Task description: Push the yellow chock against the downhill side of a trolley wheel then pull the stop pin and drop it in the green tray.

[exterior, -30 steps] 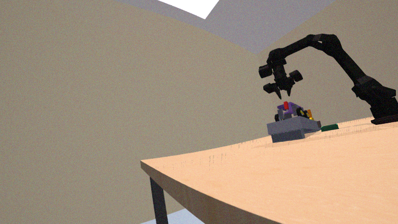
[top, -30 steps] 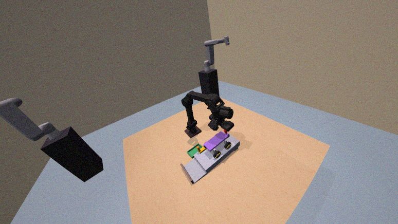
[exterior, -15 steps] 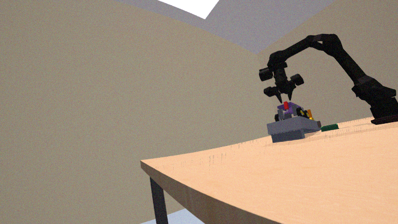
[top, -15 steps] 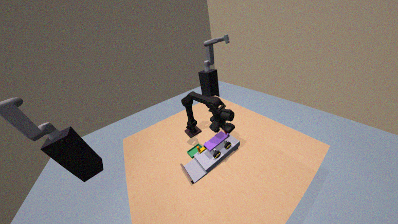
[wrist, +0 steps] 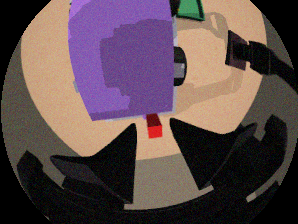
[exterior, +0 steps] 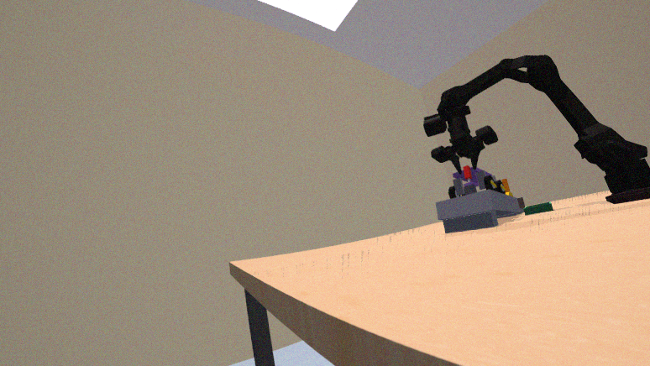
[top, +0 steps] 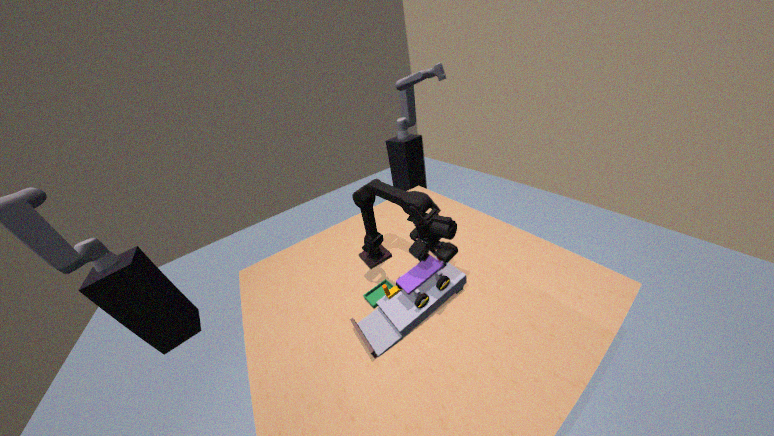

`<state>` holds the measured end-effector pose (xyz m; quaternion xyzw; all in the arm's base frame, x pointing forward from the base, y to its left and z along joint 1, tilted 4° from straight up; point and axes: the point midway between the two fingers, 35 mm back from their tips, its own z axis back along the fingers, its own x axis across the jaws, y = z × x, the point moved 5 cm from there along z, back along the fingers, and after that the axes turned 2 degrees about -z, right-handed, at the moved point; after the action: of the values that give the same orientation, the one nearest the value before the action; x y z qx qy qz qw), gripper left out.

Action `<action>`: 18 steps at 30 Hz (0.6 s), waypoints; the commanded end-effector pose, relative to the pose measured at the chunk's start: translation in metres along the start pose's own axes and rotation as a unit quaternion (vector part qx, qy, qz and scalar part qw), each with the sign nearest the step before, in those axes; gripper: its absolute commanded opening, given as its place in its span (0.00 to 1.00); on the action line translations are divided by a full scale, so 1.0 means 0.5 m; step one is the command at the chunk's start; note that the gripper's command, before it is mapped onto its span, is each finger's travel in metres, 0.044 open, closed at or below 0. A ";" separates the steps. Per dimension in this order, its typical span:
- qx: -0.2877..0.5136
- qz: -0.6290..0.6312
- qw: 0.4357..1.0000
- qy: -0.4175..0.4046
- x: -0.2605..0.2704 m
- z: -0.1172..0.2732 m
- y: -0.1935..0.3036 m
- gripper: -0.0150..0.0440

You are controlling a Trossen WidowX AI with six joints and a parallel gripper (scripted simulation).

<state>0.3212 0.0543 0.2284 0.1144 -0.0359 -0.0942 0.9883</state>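
fingers (exterior: pixel 467 167) spread apart, red pin head (exterior: pixel 467 172) (wrist: pixel 155 131) between them, not pinched. purple trolley (top: pixel 420 274) (exterior: pixel 478 176) (wrist: pixel 125 60) stands on ramp (top: pixel 398 311) (exterior: pixel 468 204). yellow chock (top: pixel 392 292) (exterior: pixel 508 193) near downhill end of trolley.
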 end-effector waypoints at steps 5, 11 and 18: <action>0.002 -0.002 1.000 0.000 0.000 -0.026 0.001 0.58; 0.002 -0.002 1.000 0.000 -0.001 -0.043 0.002 0.58; 0.001 0.000 1.000 0.000 -0.001 -0.045 0.001 0.49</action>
<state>0.3230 0.0601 0.2059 0.1153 -0.0352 -0.0941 0.9882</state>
